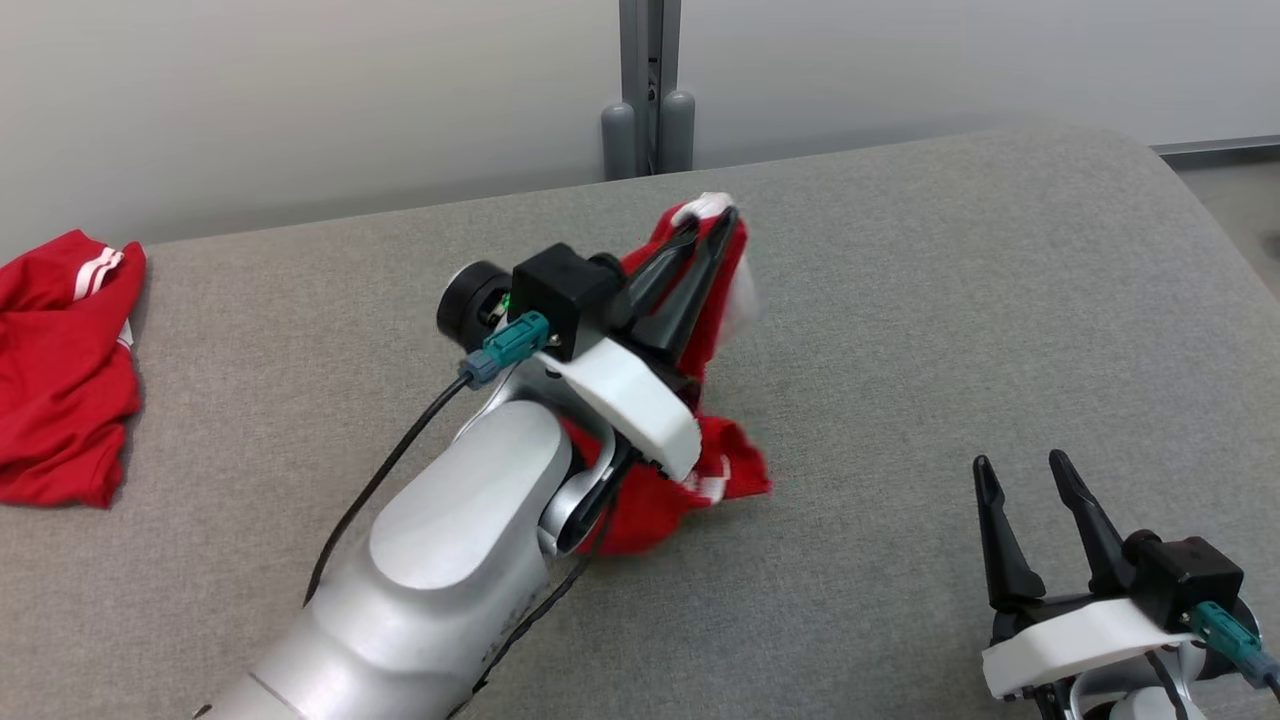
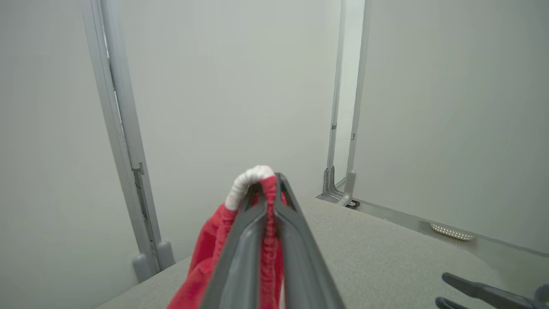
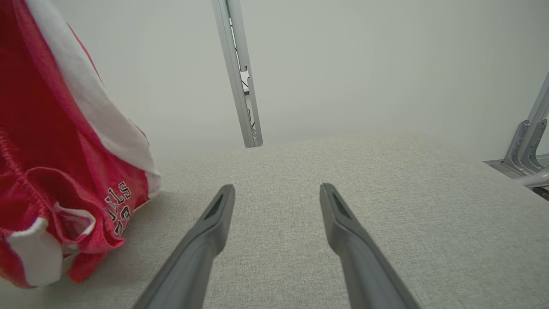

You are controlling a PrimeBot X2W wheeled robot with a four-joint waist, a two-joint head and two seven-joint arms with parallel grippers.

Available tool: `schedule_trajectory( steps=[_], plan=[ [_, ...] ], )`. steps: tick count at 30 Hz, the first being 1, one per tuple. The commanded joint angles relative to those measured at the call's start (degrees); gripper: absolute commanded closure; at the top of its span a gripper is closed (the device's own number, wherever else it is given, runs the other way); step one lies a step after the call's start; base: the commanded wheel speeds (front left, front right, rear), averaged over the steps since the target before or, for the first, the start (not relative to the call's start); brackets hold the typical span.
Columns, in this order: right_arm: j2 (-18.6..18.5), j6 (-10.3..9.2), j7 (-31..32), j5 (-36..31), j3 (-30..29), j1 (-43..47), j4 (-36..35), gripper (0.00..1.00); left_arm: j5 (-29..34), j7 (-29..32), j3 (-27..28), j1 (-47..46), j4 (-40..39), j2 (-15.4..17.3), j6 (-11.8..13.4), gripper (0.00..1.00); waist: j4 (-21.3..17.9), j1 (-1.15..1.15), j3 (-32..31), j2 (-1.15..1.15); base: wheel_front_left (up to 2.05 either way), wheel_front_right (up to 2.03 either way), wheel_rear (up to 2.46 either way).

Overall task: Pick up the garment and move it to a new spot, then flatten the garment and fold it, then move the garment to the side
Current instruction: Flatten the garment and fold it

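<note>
Looking down from the head view, the left end effector is clamped tight on a bunched edge of the red garment, with a bit of white trim poking past its tips. The cloth drapes from there to the grey fabric-covered worktop, about midway across and nearer the far edge, and its lower folds appear to rest on the surface. The right end effector sits by the near right corner, fingers apart and holding nothing. A second red garment lies crumpled at the left edge. In the left wrist view, the left end effector pinches a gathered, elastic-looking band of the garment, which looks like a waistband. In the right wrist view, the right end effector points across bare worktop with the garment hanging beside it, white stripe and lettering showing. To my eye it is light, limp mesh that will sag and twist. I'd take a second hold on the waistband, well along from the first, to spread it out.
</note>
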Motion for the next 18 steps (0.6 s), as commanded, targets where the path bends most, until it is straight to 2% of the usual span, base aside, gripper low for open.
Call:
schedule_trajectory(
  steps=[1,6,11,18],
  plan=[
    [-0.3,0.03,-0.3,0.2,-0.1,0.0,0.1,0.00,-0.3,-0.3,-0.4,-1.5,-1.8,0.2,0.4,1.00,-0.1,0.00,-0.1,0.00,0.00,0.00,0.00],
    [-0.3,0.03,-0.3,0.0,-0.5,0.3,-0.1,0.00,-1.3,-0.3,0.3,-3.0,-9.5,0.2,0.9,1.00,0.0,0.00,-0.1,0.00,0.00,0.00,0.00],
    [-0.3,0.03,-0.3,-0.1,-0.7,0.4,-0.3,0.00,-1.2,-0.3,2.5,0.2,-8.7,0.4,1.0,1.00,0.5,0.00,0.1,0.00,0.00,0.00,0.00],
    [-0.3,0.03,-0.3,-0.5,-1.2,1.0,-0.2,0.00,-0.5,-0.3,7.8,6.7,-7.2,2.6,0.2,1.00,1.8,0.00,0.1,0.00,0.00,0.00,0.00]
  ],
)
